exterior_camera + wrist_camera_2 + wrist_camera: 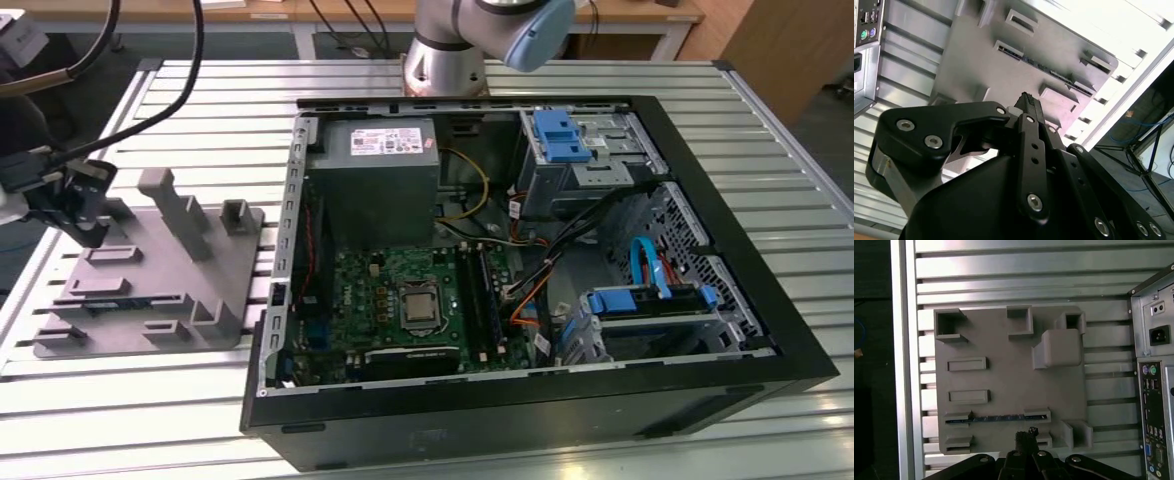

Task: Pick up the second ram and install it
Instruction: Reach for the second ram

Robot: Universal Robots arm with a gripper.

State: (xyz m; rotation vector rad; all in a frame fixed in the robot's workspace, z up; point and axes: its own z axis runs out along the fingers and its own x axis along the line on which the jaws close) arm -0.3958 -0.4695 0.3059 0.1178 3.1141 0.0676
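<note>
The second ram (996,418) is a thin dark blue-green stick lying on edge between two holders of the grey block (1004,380). In the second wrist view the second ram (1046,69) is a dark strip across the grey block (974,60). My gripper (1025,434) hovers above the block, a short way to one side of the stick and apart from it. Its black fingers are shut together with nothing between them. In the exterior view my gripper (90,236) hangs over the grey block (160,290) at the exterior view's left. In the second wrist view the gripper (1026,99) points down at the block.
An open computer case (747,300) lies to the exterior view's right of the block, with a green motherboard (387,290) and long black slots (481,300) inside. Upright posts (180,210) rise from the block. The case's rear panel (1154,390) sits close beside the block. The table is ribbed metal (120,400).
</note>
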